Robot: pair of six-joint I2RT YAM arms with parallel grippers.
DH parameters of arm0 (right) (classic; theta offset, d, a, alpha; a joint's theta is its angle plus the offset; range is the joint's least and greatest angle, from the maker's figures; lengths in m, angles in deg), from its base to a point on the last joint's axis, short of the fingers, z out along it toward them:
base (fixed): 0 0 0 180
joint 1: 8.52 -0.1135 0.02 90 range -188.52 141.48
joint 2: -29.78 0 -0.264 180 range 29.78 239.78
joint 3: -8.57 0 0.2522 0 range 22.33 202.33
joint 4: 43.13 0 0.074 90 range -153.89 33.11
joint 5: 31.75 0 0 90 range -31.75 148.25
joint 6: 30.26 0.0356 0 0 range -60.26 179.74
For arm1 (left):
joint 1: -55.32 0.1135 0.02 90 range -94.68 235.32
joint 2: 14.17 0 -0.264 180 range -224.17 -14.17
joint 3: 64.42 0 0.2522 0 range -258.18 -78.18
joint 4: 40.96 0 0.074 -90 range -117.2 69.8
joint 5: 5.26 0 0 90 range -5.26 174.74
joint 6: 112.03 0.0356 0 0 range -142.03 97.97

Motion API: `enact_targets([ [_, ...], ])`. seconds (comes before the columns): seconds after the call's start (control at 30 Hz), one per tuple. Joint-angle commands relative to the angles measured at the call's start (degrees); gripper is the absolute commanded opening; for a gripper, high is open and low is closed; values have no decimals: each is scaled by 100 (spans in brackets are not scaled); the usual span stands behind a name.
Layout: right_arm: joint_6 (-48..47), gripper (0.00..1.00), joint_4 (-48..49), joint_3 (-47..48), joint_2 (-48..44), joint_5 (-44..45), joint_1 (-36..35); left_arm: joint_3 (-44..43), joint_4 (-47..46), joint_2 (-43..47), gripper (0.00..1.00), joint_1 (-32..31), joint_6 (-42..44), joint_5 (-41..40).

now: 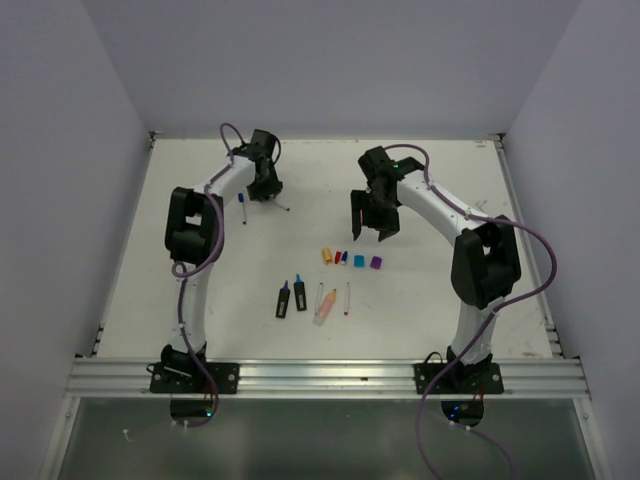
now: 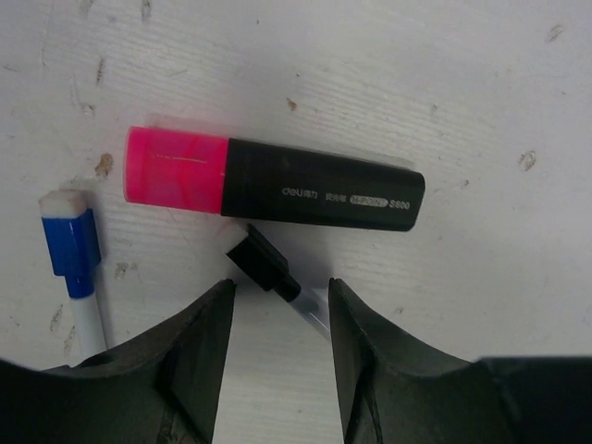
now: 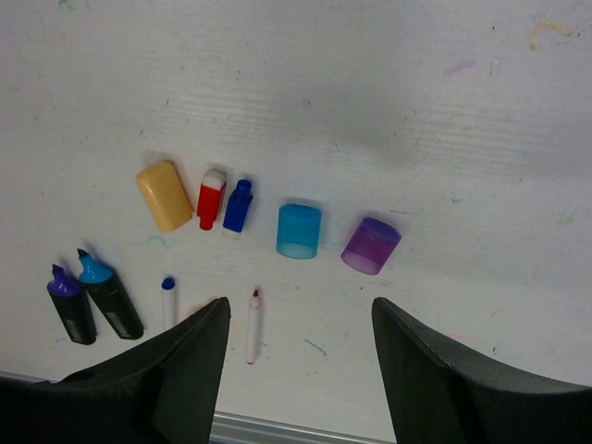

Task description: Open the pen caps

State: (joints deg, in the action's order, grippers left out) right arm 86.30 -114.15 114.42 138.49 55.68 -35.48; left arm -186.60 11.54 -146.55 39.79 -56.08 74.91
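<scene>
Five loose caps (image 3: pixel 299 230), five uncapped pens (image 1: pixel 283 299), three capped pens (image 2: pixel 319 190)

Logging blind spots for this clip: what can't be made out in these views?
- Left wrist view: the black-capped pen's barrel and the blue-capped pen's lower end are hidden behind the left gripper's fingers.
- Right wrist view: the blue-tipped pen's lower end is hidden by the right gripper's finger.

Three cameras, all looking down at one white table (image 1: pixel 440 300).
The overhead camera is looking from above and behind the arm bases (image 1: pixel 195 378), taking in the whole surface. The left wrist camera is hovering very close over a pink-capped marker (image 2: pixel 275 180). The right wrist camera is sitting higher, framing the row of caps (image 3: pixel 300 231) that is also showing at the overhead frame's centre.
</scene>
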Motion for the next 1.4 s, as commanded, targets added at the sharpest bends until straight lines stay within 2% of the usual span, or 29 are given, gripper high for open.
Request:
enact_targets([
  [0.0, -29, 67, -31, 37, -51, -121, -2, -355, 81, -183, 48, 182, -155, -213],
  [0.27, -90, 67, -102, 45, -122, -60, 7, -259, 186, -272, 31, 217, -111, -274],
  [0.63, -90, 67, 4, -183, -358, -33, -11, 1348, -244, 668, 1, 191, -111, -134],
  [0.8, -143, 67, 232, -402, -631, -287, -55, 2026, -420, 1424, 0, 77, -138, -20],
  [0.9, -204, 67, 530, -499, -780, -1007, -90, 2535, -586, 2239, 0, -20, -216, 436],
  [1.07, 5, 67, 1372, -788, -886, -2481, -344, 3684, -1245, 3436, 0, -160, -585, 1666],
  [1.13, 269, 66, 2073, -947, -930, -2949, -450, 3976, -1544, 4042, 0, -344, -787, 1747],
  [1.17, 601, 65, 2356, -1113, -965, -3264, -590, 4100, -1649, 4210, 0, -415, -858, 1834],
  [1.23, 971, 65, 3171, -1272, -1061, -3355, -722, 4478, -2010, 4693, 0, -617, -1112, 1888],
  [1.3, 1735, 65, 3841, -1606, -1106, -3548, -837, 4758, -2308, 5035, 0, -836, -1367, 1896],
  [1.33, 2008, 65, 4575, -1755, -1176, -3584, -889, 4821, -2379, 5124, 0, -890, -1455, 1888],
  [1.37, 2454, 64, 4913, -2009, -1211, -3601, -916, 4883, -2441, 5186, 0, -951, -1526, 1905],
])
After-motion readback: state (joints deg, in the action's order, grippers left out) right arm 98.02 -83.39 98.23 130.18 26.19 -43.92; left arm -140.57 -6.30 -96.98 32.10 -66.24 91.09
